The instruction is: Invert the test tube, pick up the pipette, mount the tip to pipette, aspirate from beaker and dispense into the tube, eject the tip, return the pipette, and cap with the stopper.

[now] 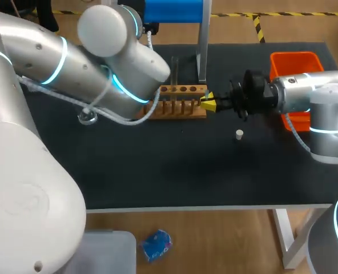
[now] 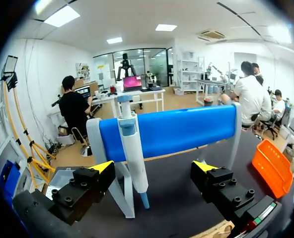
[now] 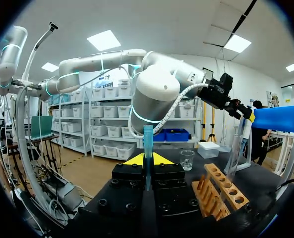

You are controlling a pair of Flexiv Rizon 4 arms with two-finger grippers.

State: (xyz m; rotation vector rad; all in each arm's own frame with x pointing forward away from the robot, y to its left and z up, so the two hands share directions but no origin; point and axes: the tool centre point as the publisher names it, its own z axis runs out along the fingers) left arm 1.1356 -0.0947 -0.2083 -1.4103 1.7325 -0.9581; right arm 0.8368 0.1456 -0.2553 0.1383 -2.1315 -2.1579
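ok so the black table (image 1: 174, 177) is showing a wide dark stretch between the wooden rack (image 1: 177, 104) and the front edge. The little white stopper (image 1: 239, 134) is sitting out on that stretch, well apart from the rack. The orange bin (image 1: 294, 60) is sitting toward the back right corner, partly behind the right arm (image 1: 312, 97), and the blue stand (image 1: 174, 11) is standing at the back edge. The beaker (image 1: 88, 117) is peeking out from under the left arm (image 1: 100, 63), left of the rack

the left gripper (image 2: 153, 171) is hanging wide open, gripping nothing and facing the stand. The pipette (image 2: 132, 148) is hanging on the stand right ahead of it, long axis upright, plunger end up and nozzle down

the right gripper (image 1: 209, 103) is sitting just beside the rack's right end. Its fingers are clamped on a blue pipette tip (image 3: 148, 141), which is standing upright across the fingers, wide end up. A clear test tube (image 3: 234, 158) is standing in the rack, leaning a bit
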